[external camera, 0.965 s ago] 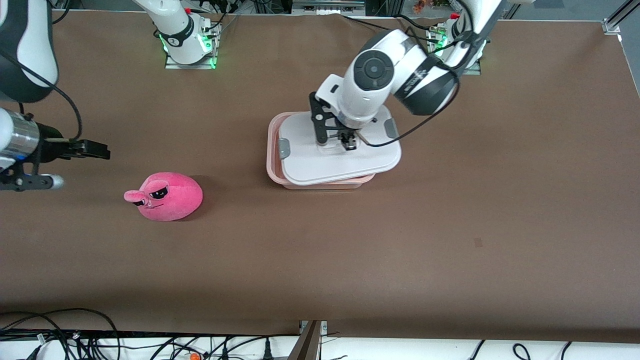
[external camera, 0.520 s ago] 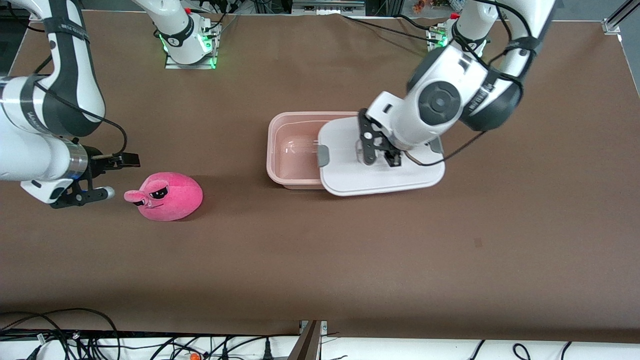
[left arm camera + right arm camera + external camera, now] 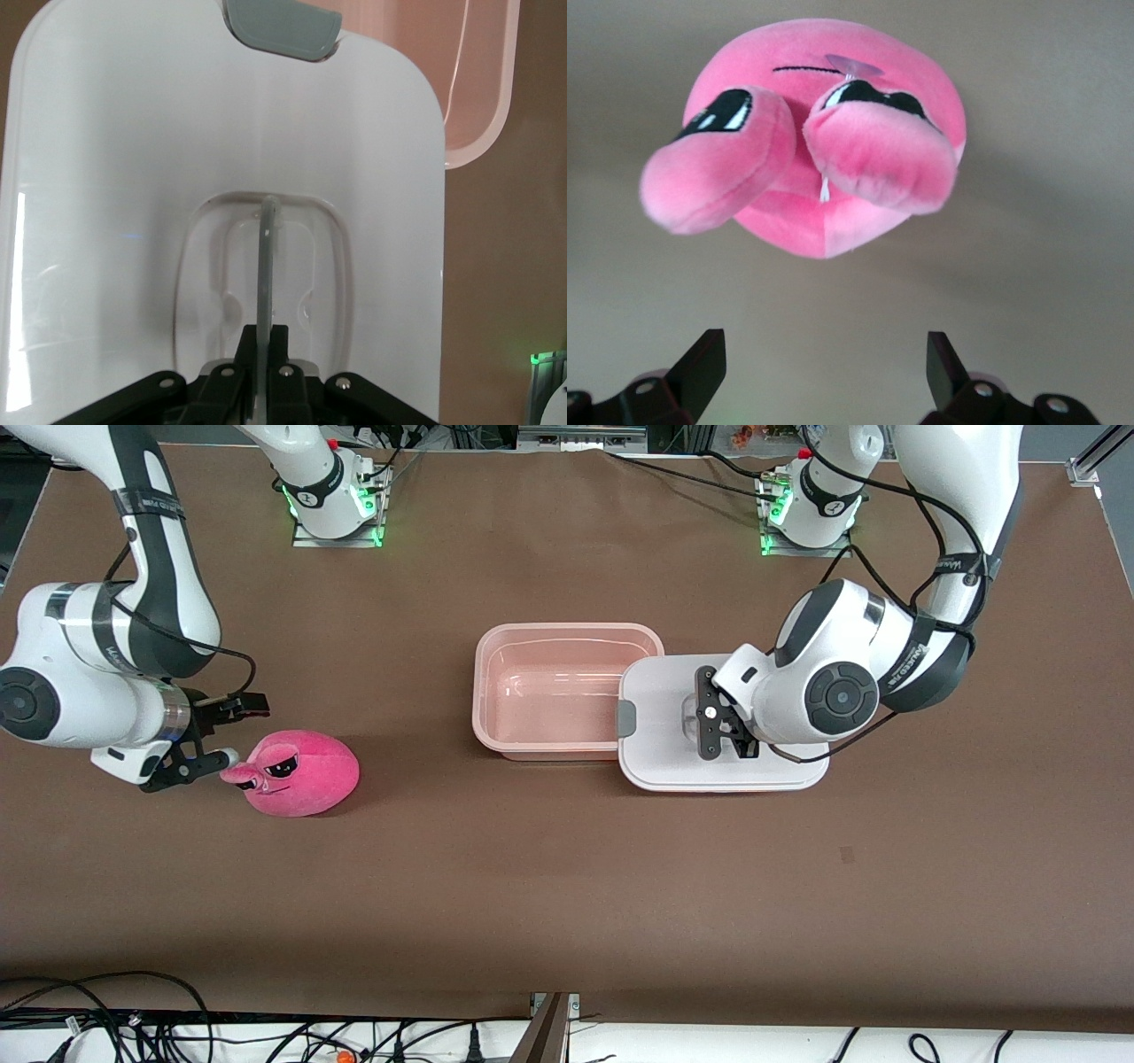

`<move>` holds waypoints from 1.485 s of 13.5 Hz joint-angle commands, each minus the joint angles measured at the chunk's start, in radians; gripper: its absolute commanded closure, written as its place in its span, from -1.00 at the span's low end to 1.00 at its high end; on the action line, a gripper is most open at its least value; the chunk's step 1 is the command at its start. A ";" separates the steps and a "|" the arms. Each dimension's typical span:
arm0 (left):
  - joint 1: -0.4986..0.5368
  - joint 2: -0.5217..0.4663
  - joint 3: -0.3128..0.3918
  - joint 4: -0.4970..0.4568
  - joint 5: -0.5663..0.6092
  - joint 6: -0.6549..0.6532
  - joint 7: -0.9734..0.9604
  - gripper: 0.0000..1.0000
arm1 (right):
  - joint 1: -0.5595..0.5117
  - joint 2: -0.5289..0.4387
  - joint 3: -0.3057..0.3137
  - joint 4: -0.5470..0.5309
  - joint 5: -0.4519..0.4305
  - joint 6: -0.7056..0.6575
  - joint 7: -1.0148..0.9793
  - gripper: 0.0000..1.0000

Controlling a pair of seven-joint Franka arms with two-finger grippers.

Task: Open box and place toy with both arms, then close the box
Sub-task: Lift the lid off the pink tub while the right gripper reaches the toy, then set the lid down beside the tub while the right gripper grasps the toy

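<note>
The pale pink box (image 3: 567, 631) stands open and empty in the middle of the table. Its white lid (image 3: 660, 771) hangs off to the left arm's end, one edge with a grey clip (image 3: 625, 718) overlapping the box rim. My left gripper (image 3: 728, 742) is shut on the lid's thin centre handle (image 3: 266, 257), seen over the lid (image 3: 106, 177) in the left wrist view. The hot-pink plush toy (image 3: 301, 772) lies toward the right arm's end. My right gripper (image 3: 246, 731) stands open beside its snout, nothing between the fingers; the toy (image 3: 833, 212) shows in the upper part of the right wrist view.
Both arm bases (image 3: 335, 505) (image 3: 806, 509) stand at the table's edge farthest from the front camera. Cables (image 3: 106, 1019) run below the nearest table edge. Bare brown table (image 3: 567, 868) spreads between the toy, the box and that edge.
My left gripper has carried the lid off the box toward the left arm's end, uncovering the tub. My right gripper has come in and down beside the toy.
</note>
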 commanded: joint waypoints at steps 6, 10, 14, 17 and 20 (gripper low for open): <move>0.133 0.032 0.000 0.020 0.028 -0.014 0.188 1.00 | 0.004 -0.015 0.021 -0.116 0.023 0.262 -0.022 -0.68; 0.191 0.038 0.000 0.022 0.061 -0.012 0.289 1.00 | 0.009 0.003 0.050 -0.110 0.023 0.346 -0.015 0.32; 0.216 0.055 0.000 0.023 0.042 -0.012 0.314 1.00 | 0.010 0.023 0.050 -0.106 0.055 0.380 -0.017 1.00; 0.239 0.071 0.002 0.034 0.058 -0.014 0.315 1.00 | 0.026 0.021 0.066 -0.044 0.056 0.366 -0.028 1.00; 0.260 0.073 0.000 0.032 0.053 -0.020 0.320 1.00 | 0.046 0.011 0.075 0.051 0.053 0.237 -0.037 1.00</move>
